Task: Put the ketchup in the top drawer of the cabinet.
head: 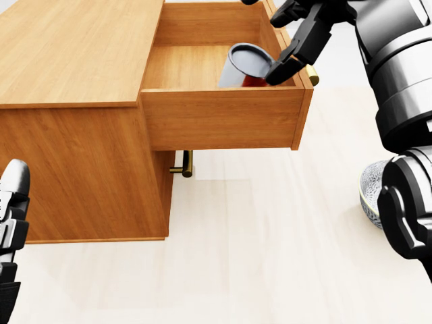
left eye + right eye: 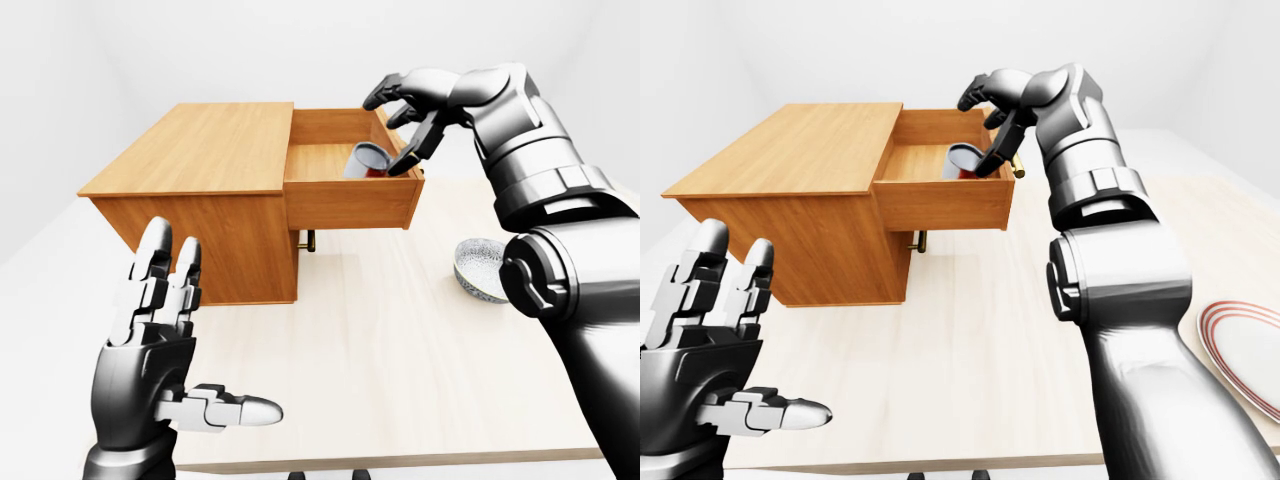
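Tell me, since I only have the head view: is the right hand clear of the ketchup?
Observer: Yes. In the left-eye view the right hand is open, its fingers spread above the ketchup bottle, which leans inside the top drawer.
Operator: And the left hand? I see only a sliver of it.
Observer: It is open and holds nothing, with fingers up and thumb out, at the left-eye view's lower left.
Operator: Is anything to the right of the bowl?
Observer: A red-rimmed plate lies on the table at the right-eye view's right edge.
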